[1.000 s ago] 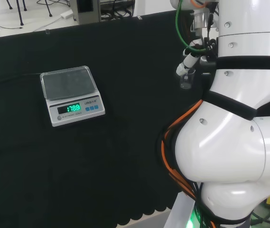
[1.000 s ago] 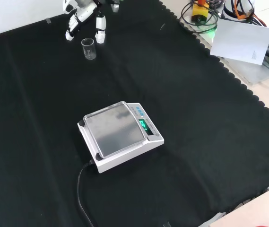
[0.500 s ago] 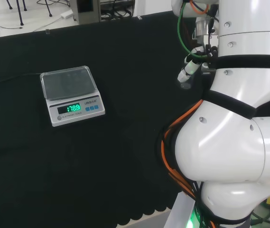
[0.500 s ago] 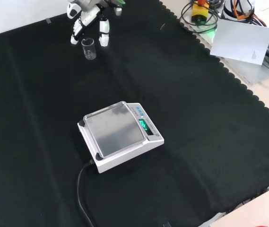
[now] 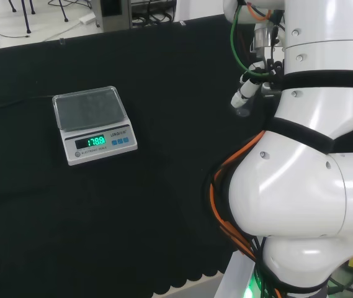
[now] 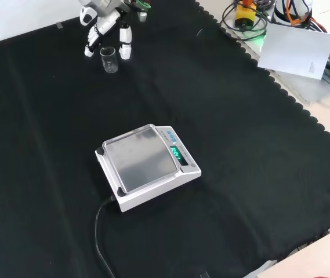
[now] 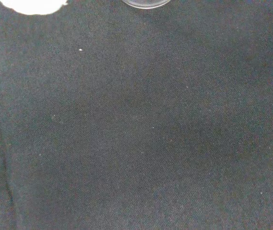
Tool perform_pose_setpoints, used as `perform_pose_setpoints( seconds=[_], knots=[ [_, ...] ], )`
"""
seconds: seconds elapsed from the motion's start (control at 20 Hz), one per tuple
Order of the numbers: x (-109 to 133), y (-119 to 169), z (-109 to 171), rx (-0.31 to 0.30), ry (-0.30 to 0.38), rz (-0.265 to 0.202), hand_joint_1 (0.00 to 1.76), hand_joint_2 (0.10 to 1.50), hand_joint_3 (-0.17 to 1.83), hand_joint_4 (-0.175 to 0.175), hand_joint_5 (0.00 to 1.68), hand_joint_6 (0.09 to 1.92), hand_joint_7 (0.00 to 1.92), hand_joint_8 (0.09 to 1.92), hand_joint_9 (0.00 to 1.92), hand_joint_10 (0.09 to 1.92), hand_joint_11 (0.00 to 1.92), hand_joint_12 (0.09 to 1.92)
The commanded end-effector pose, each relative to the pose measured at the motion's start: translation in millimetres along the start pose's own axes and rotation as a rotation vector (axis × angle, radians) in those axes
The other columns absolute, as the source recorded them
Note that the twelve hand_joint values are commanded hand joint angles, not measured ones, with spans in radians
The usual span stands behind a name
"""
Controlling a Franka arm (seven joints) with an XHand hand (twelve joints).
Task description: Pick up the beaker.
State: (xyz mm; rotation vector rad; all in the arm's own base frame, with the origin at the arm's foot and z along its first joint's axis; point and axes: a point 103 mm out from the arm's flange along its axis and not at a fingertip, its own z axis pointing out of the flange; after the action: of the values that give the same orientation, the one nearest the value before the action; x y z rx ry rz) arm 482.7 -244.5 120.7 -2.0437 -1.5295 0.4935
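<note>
The small clear glass beaker (image 6: 109,59) stands upright on the black cloth (image 6: 222,116), between the spread fingers of the black-and-white robot hand (image 6: 108,23), which is open and not gripping. We advise lowering squarely before curling the fingers round the wall, to avoid tipping.

The surface (image 6: 240,174) is covered with black cloth with a scalloped edge along its near and right sides in the front view. A scale (image 6: 147,167) sits near the middle of it, its pan bare and its green display lit, with a black cable (image 6: 100,231) trailing off toward the view's lower edge. A small clear beaker (image 6: 109,59) stands upright on the cloth, well apart from the scale.
</note>
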Motion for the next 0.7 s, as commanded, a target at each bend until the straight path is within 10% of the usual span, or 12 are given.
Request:
perform_pose_setpoints(
  seconds=[0.05, 0.7],
  knots=[
    [-1.0, 7.2, 1.9, 0.020, 0.002, 0.000, 0.73, 0.81, -0.15, 0.012, 0.13, 0.09, 0.00, 0.49, 0.04, 0.94, 0.10, 1.49],
    [2.4, 21.4, 3.7, -0.008, -0.003, 0.001, 0.81, 0.88, -0.17, -0.023, 0.41, 0.11, 0.01, 0.65, 0.23, 0.88, 0.26, 1.42]
  ],
)
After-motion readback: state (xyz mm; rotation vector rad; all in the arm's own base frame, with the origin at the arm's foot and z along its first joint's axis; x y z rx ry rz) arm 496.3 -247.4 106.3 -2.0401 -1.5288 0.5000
